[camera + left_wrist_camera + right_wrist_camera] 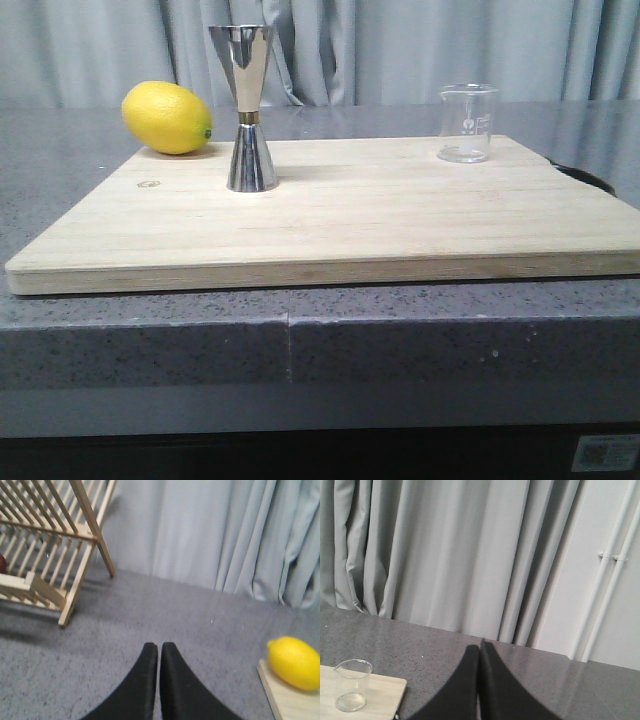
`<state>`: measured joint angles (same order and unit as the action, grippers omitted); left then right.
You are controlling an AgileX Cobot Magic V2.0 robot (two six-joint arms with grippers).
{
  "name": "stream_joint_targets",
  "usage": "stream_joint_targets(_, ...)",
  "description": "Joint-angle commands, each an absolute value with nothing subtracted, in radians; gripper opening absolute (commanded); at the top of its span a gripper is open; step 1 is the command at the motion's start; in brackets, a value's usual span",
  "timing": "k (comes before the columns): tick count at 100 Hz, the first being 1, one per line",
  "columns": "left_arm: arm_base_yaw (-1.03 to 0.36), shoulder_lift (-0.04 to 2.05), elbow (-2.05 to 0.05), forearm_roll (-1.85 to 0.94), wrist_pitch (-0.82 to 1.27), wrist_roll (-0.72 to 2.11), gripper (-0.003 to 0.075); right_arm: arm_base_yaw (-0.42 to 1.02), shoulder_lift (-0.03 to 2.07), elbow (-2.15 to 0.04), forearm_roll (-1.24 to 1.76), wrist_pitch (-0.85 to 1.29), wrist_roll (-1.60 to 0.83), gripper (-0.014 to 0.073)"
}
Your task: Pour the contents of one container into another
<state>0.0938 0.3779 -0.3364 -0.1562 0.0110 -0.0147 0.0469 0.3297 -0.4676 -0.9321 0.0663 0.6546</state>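
Grey curtains [400, 50] hang across the back, and in front of them runs a dark speckled stone surface [150, 320] carrying a pale wooden cutting board [350, 225]. On that board, toward its left, the steel double jigger [248, 108] stands upright, hourglass in shape with a thin gold band at the waist, wide cup up. Over at the board's far right corner sits the small clear glass beaker [467, 123], upright, white graduation marks facing us, and it looks empty. The two are well apart, the beaker clearly the shorter. A yellow lemon [167, 117] rests at the board's far left corner, just behind and left of the jigger.

No arm shows in the front view. From the left wrist camera, the left gripper [159, 647] has its black fingers pressed together, tips touching, holding nothing, above bare grey stone; the lemon and a corner of the board sit off to one side, and a wooden slatted rack [50, 545] stands farther back. From the right wrist camera, the right gripper [480, 645] is likewise closed tight and empty, over the stone beyond the board's edge, with the beaker near that corner of the board. White pipes [607, 570] run up the wall beside the curtain.
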Motion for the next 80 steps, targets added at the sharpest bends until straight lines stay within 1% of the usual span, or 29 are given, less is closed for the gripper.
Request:
stream_joint_targets(1,0.07,0.347,-0.293,-0.065,-0.227,-0.105,-0.0019,0.041,0.336,-0.49,-0.943,0.018,0.656,-0.007)
stream_joint_targets(10,0.053,0.311,-0.241,0.0,-0.276,-0.117,-0.0019,0.041,0.336,-0.49,-0.943,0.018,0.656,-0.007)
stream_joint_targets(20,0.039,0.273,-0.194,0.133,-0.279,-0.182,-0.0019,0.041,0.336,-0.49,-0.943,0.018,0.656,-0.007)
stream_joint_targets(29,0.039,0.245,-0.154,0.182,-0.28,-0.26,-0.0019,0.041,0.336,-0.49,-0.943,0.018,0.656,-0.007)
stream_joint_targets(42,0.039,0.206,-0.089,0.189,-0.318,-0.309,-0.0019,0.041,0.336,-0.49,-0.943,0.018,0.656,-0.007)
stream_joint_targets(65,0.039,0.127,0.033,0.181,-0.503,-0.311,-0.0019,0.041,0.336,-0.49,-0.943,0.018,0.656,-0.007)
stream_joint_targets(80,0.039,0.084,0.032,0.181,-0.463,-0.311,-0.0019,0.041,0.336,-0.49,-0.943,0.018,0.656,-0.007)
